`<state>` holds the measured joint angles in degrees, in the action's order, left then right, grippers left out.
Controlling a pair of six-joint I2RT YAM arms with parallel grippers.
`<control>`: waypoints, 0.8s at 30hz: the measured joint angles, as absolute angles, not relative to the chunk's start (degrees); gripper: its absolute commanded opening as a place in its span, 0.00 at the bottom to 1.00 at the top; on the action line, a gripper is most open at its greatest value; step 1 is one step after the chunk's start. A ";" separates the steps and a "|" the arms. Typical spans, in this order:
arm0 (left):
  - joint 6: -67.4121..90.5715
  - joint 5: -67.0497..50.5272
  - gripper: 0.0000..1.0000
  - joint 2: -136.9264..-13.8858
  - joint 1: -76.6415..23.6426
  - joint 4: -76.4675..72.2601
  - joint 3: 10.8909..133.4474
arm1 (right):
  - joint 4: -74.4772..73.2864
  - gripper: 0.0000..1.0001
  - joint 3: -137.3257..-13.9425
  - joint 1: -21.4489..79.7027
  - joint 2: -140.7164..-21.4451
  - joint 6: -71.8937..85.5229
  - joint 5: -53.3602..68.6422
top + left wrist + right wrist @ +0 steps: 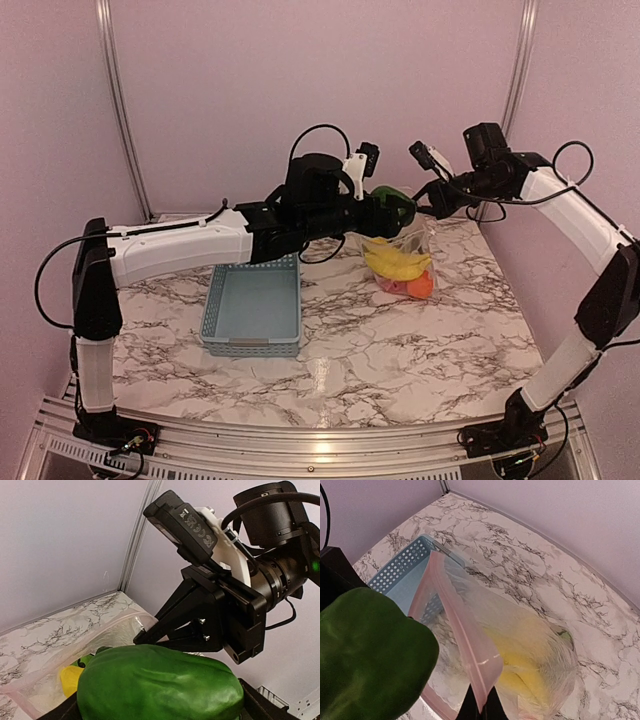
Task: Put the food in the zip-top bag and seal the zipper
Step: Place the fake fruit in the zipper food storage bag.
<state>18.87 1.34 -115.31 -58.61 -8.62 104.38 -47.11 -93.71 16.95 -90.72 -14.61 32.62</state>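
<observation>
**Pepper over the open bag; sealing not yet done**

At the near left, the basket (255, 300) shows no food in the part the left arm does not cover. This suggests most of the loading is done.

Farther back and to the right, the bag (408, 262) sits on the table (380, 350). Its mouth is lifted and it is clear and crinkled. Bananas (397, 263) and an orange (421, 285) lie inside, with something red beside them.

Above the bag's far left side, the left gripper (372, 205) has its jaws spread wide and clamped on a pepper (398, 207). The pepper is glossy, dark green and bulky, and it hangs at the bag's mouth, not yet inside.

Farthest right, the right gripper (432, 200) is clenched on the mouth edge and holds it up. From its wrist view, the zipper (460, 625) is a pink-tinted strip running down into the fingers, and its two sides are apart.

By my reading, what is left is to drop the pepper in and press the zipper closed along its length.
</observation>
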 measured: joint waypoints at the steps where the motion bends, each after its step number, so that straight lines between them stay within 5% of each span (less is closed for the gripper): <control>1: 18.85 1.69 0.81 -116.53 -58.61 -8.36 105.80 | -47.22 0.00 -93.71 16.95 -90.48 -14.61 32.64; 8: 18.83 4.78 0.81 -121.82 -58.57 -5.98 110.65 | -47.42 0.00 -93.71 17.10 -89.19 -14.61 31.92; 18: 19.16 10.15 0.98 -126.74 -58.15 -0.95 115.79 | -47.64 0.00 -93.71 17.17 -88.16 -14.63 31.90; 24: 19.55 12.38 0.99 -127.72 -58.06 0.58 116.97 | -47.64 0.00 -93.69 17.17 -88.14 -14.63 31.92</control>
